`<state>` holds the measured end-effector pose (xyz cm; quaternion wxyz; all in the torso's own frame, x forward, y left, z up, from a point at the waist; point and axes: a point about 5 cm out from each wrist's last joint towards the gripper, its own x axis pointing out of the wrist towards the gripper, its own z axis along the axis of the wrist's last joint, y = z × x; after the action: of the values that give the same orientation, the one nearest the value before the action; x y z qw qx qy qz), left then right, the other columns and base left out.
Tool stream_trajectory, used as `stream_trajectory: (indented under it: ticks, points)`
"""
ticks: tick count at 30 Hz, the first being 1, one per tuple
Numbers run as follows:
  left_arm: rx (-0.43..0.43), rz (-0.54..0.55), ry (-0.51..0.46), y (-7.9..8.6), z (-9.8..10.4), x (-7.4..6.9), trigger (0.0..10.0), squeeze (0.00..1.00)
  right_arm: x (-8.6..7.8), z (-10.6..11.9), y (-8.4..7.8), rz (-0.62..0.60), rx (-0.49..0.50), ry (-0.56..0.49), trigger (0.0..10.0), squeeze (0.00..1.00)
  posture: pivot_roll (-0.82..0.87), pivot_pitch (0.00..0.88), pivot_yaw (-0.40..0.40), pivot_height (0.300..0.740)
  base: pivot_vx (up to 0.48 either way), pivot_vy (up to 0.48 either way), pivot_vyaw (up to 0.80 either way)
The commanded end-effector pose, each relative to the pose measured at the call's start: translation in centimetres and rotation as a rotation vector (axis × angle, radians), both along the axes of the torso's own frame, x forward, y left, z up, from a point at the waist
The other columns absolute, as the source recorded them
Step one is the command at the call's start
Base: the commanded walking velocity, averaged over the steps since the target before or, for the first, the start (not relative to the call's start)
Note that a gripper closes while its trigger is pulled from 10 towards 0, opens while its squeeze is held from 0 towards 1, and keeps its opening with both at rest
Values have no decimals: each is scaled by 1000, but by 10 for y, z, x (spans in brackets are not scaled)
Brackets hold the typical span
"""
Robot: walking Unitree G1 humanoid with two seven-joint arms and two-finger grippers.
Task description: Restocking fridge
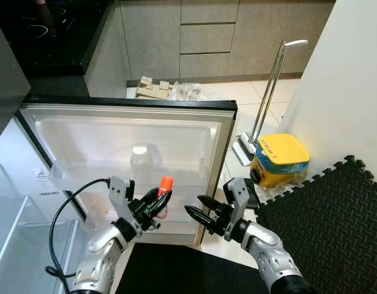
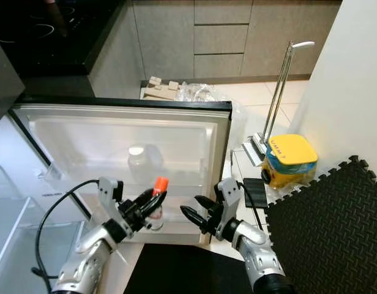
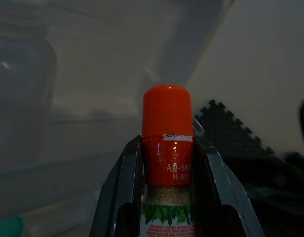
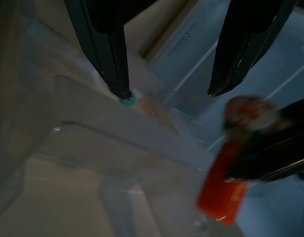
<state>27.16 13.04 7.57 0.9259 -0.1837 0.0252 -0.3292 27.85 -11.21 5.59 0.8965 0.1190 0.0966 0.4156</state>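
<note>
I stand over an open fridge door, its white moulded plastic liner facing up at me, glossy and softly ribbed, edged by a dark seal along the top. Beyond it runs a pale tiled floor and a wall of flat grey matte cabinets; a black cooktop sits on the dark counter at my far left. To my right lies a black foam mat with a dimpled texture and jigsaw-toothed edges, and beside it a yellow-lidded bucket with a thin metal mop handle rising behind it. Cardboard and crinkled clear plastic wrap lie on the floor past the door. On the left, clear fridge shelves show, smooth and translucent. In the door shelf stands a tall frosted, translucent jar with a white lid. My left gripper is clenched around a small spice bottle, which I hold just in front of the door shelf, close beside the jar: it has a rounded, shiny orange-red cap, a red label band below, and greenish-brown granules behind clear walls. My right gripper hovers near it with its two pointed black fingers spread apart, holding nothing, just right of the bottle.
</note>
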Motion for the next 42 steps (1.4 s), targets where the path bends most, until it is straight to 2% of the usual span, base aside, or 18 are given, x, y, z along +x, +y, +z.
stream_trajectory:
  ticks: [1, 3, 4, 5, 6, 8, 9, 13, 16, 20, 25, 29, 31, 33, 34, 37, 40, 42]
  points:
    - [4, 20, 27, -2, -7, -1, 10000, 0, -7, -3, 0, 40, 0, 23, 10000, 0, -186, 88, -2, 740, 0, 0, 0]
    - [21, 18, 33, -3, -9, -1, 10000, 0, -9, -5, 2, 60, -10, 25, 10000, 0, -186, 88, -2, 740, 0, 0, 0]
    - [98, 0, 51, -7, -15, -1, 10000, 0, -13, -8, 3, 85, -37, 31, 10000, 0, -186, 88, -2, 740, 0, 0, 0]
    - [134, -26, 60, -11, -18, -2, 10000, 0, -15, -9, 3, 88, -42, 35, 10000, 0, -184, 90, 1, 740, 0, 0, 0]
    - [134, -26, 60, -11, -18, -2, 10000, 0, -15, -9, 3, 88, -42, 35, 10000, 0, -184, 90, 1, 740, 0, 0, 0]
    - [211, -79, 59, -16, -22, -5, 10000, 0, -14, -10, 3, 67, -51, 32, 10000, 0, -185, 90, 1, 740, 0, 0, 0]
    - [225, -65, 48, -17, -22, -3, 10000, 0, -14, -10, 2, 56, -56, 38, 10000, 0, -188, 90, 3, 740, 0, 0, 0]
    - [192, 10, 12, -16, -15, 5, 10000, 0, -16, -13, 0, 71, -89, 50, 10000, 0, -190, 91, 4, 740, 0, 0, 0]
    - [146, 83, -67, -16, 2, 16, 10000, 0, -29, -35, -2, 149, -247, 118, 10000, 0, -197, 94, 14, 740, 0, 0, 0]
    - [120, 93, -106, -19, 12, 22, 10000, 0, -37, -52, -9, 141, -361, 159, 10000, 0, -198, 95, 23, 740, 0, 0, 0]
    - [103, 88, -123, -26, 19, 28, 10000, 0, -38, -51, -8, 91, -325, 141, 10000, 0, -203, 97, 35, 740, 0, 0, 0]
    - [71, 62, -121, -34, 18, 27, 10000, 0, -29, -40, -6, 8, -266, 83, 10000, 0, -208, 98, 45, 740, 0, 0, 0]
    - [64, 2, -99, -37, 15, 23, 10000, 0, -24, -34, -6, -23, -223, 60, 10000, 0, -210, 96, 49, 740, 0, 0, 0]
    - [105, -82, -88, -39, 9, 16, 10000, 0, -21, -29, -5, -39, -196, 37, 10000, 0, -210, 95, 48, 740, 0, 0, 0]
    - [105, -82, -88, -39, 9, 16, 10000, 0, -21, -29, -5, -39, -196, 37, 10000, 0, -210, 95, 48, 740, 0, 0, 0]
    - [258, -193, -89, -35, -6, 4, 10000, 0, -16, -23, -9, -83, -200, 1, 10000, 0, -208, 91, 46, 740, 0, 0, 0]
    - [284, -203, -88, -33, -9, 2, 10000, 0, -15, -23, -10, -97, -205, -5, 10000, 0, -208, 90, 45, 740, 0, 0, 0]
    - [306, -189, -66, -21, -16, -2, 10000, 0, -8, -21, -17, -163, -205, -16, 10000, 0, -202, 82, 39, 740, 0, 0, 0]
